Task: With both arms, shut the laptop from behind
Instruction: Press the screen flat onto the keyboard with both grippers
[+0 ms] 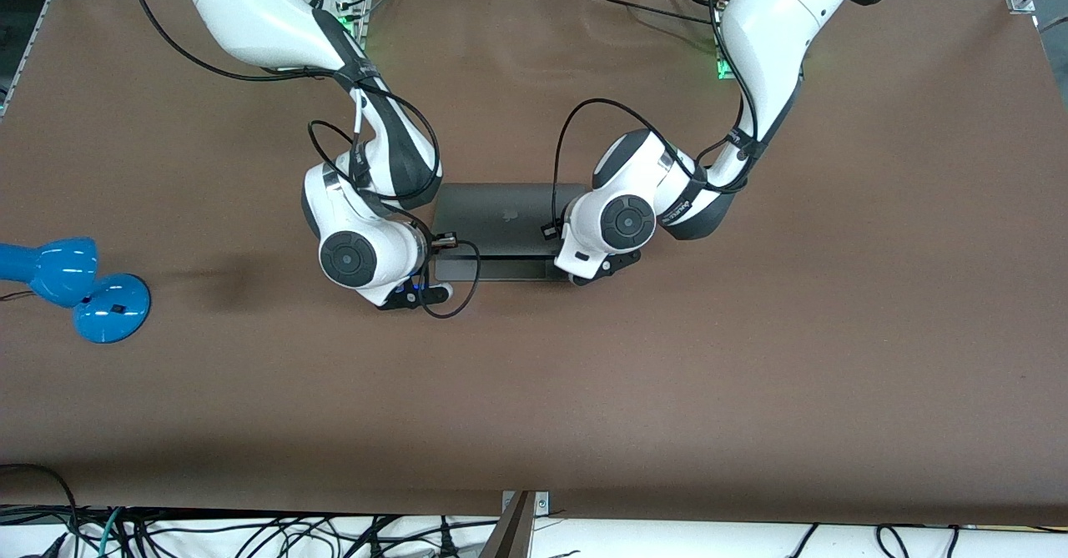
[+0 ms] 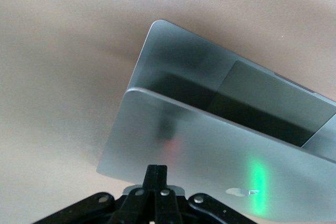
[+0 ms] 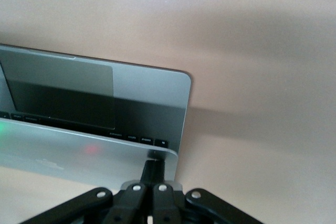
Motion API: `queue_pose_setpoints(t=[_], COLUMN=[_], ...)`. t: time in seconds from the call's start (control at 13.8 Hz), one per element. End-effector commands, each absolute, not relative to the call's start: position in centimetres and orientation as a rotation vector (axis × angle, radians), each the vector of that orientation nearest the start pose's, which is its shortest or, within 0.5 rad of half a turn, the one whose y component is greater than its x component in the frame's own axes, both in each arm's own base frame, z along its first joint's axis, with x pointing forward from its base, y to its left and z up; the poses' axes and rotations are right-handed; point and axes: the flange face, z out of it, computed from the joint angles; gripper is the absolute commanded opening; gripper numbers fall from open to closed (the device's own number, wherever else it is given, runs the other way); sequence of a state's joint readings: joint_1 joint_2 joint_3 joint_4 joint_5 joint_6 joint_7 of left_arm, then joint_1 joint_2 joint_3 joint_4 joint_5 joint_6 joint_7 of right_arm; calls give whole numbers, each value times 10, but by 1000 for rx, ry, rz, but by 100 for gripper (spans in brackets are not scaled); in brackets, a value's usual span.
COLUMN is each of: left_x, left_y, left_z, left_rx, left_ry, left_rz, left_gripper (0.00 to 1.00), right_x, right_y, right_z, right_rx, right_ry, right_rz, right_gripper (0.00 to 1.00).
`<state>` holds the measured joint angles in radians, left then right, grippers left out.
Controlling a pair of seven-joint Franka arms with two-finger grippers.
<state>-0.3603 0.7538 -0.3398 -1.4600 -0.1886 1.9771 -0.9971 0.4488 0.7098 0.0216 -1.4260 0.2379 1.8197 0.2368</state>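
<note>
The grey laptop [image 1: 509, 214] sits mid-table between both arms, its lid with the apple logo tilted low over the base. A strip of the base [image 1: 492, 270] shows nearer the front camera. My left gripper [image 2: 156, 168] is shut, its tips against the outer face of the lid [image 2: 199, 145] near one corner; the trackpad [image 2: 268, 103] shows under the lid. My right gripper [image 3: 157, 164] is shut too, its tips on the lid's other corner [image 3: 167, 156], above the trackpad [image 3: 58, 85] and a row of black keys [image 3: 131, 139]. The hands [image 1: 367, 258] [image 1: 605, 224] hide both grippers in the front view.
A blue desk lamp [image 1: 75, 287] lies at the right arm's end of the brown table [image 1: 667, 391]. Black cables [image 1: 455, 279] loop off both wrists beside the laptop. More cables hang below the table's edge nearest the front camera.
</note>
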Motion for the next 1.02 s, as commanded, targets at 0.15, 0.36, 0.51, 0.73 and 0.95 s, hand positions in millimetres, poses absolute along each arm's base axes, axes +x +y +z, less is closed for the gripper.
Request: queue_pose_setpoints(t=[0.15,0.36,0.51,0.73,0.95], left_x=[555,556,556,557,557], left_y=[-432,-432,-432,-432,-433], left_z=[234,231,227,218,212], left_rx=[-3099,-3103,-3096,-3101,-3101], left_ry=[-686,-692,-683,-679,-679], left_rz=[675,672,667,647,646], left_gripper=[0,0,0,0,0], right_x=[614,616,617,620,622], right_y=[329,328,327,326,327], right_z=[247,244,242,235,229], right_rx=[-2987,-2985,-2981,-2981,-2980], right_ry=[-230,-242,-263,-257,-255], right_rz=[523,512,499,478,467], right_gripper=[0,0,0,0,0])
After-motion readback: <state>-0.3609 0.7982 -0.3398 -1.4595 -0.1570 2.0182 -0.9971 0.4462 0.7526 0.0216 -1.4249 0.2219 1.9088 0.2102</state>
